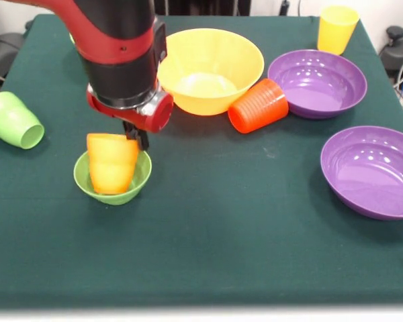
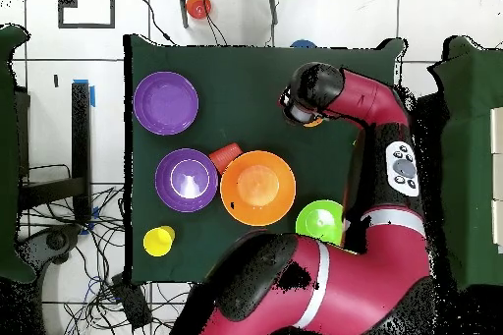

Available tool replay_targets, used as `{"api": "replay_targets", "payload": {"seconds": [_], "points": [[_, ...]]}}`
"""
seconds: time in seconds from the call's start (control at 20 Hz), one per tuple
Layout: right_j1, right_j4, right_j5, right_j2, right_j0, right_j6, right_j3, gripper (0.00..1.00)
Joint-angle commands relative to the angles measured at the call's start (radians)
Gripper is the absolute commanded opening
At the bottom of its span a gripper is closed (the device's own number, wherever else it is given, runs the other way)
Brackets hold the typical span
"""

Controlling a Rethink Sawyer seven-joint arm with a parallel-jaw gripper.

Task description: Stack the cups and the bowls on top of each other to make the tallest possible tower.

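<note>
- Presently, gripper (image 1: 136, 137) state indeterminate above orange cup (image 1: 111, 163) in small green bowl (image 1: 113, 177), frame left.
- Large yellow bowl (image 1: 210, 69), two purple bowls (image 1: 316, 82) unstacked; tower barely begun.

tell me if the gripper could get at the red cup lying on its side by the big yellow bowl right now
Probably not straight away: the gripper is over the small green bowl, at the orange cup in it. The red cup itself lies uncovered, open from above.
</note>
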Motion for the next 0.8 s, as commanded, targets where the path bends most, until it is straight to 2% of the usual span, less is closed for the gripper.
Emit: {"api": "replay_targets", "payload": {"seconds": [0.05,0.2,0.5,0.65,0.8], "points": [[-0.101,0.036,-0.011,0.137,-0.02,-0.085,0.194,0.0],[-0.117,0.051,0.0,0.15,-0.034,-0.076,0.214,0.0],[-0.108,0.063,0.005,0.164,-0.043,-0.058,0.197,0.0],[-0.071,0.048,0.011,0.163,-0.044,-0.068,0.15,0.0],[-0.032,0.035,0.06,0.152,-0.043,-0.07,0.076,0.0]]}}
